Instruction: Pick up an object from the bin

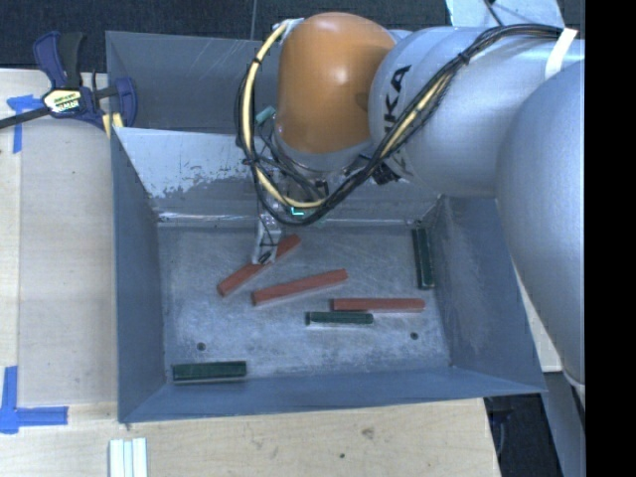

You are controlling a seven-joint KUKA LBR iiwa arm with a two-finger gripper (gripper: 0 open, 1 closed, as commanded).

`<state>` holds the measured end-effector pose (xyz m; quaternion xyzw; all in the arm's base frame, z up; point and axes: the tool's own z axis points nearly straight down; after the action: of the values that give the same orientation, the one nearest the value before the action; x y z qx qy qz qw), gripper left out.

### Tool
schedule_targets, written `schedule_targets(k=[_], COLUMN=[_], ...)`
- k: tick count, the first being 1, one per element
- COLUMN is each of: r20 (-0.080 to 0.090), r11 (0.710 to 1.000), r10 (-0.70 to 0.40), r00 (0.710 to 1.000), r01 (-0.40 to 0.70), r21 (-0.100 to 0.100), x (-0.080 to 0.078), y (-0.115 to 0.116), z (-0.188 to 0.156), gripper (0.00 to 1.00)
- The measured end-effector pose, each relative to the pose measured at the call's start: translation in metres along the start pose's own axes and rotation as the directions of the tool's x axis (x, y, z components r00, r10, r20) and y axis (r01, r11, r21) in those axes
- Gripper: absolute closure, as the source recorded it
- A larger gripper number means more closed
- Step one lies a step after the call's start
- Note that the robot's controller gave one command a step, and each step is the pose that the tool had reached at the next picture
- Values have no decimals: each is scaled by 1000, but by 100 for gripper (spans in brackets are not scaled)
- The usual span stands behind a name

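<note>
Gripper point(266, 248) sits at the upper end of the short reddish-brown flat stick point(243, 276), which lies slantwise on the floor of the grey metal bin point(134, 266), nearer the back wall than the front. Honestly can't tell if it's open or clamped. My take: straddle the narrow width, then lift straight up so the longer reddish-brown stick point(298, 288) just beside it doesn't get dragged. The stick looks thin, stiff and matte.

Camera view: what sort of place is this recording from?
Most likely a robotics lab's bin-picking cell: a grey metal bin with sloped walls, a few loose red-brown sticks and dark green sticks in it, and a cabled KUKA arm reaching in.
</note>
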<state>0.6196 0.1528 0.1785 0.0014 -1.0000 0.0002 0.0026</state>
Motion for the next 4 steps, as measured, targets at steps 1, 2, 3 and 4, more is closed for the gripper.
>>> schedule_targets(k=[1, 2, 3, 4], r20=[1, 8, 14, 9], r11=[1000, 1000, 971, 971], r10=[-31, -31, -240, -238], r00=[1000, 999, 971, 971], r01=[31, 31, 240, 238], r21=[0, -2, 1, 0], x=[26, 23, 23, 24], y=[-32, -30, -14, -15], z=[112, 105, -38, -35], gripper=[0, 100, 100, 0])
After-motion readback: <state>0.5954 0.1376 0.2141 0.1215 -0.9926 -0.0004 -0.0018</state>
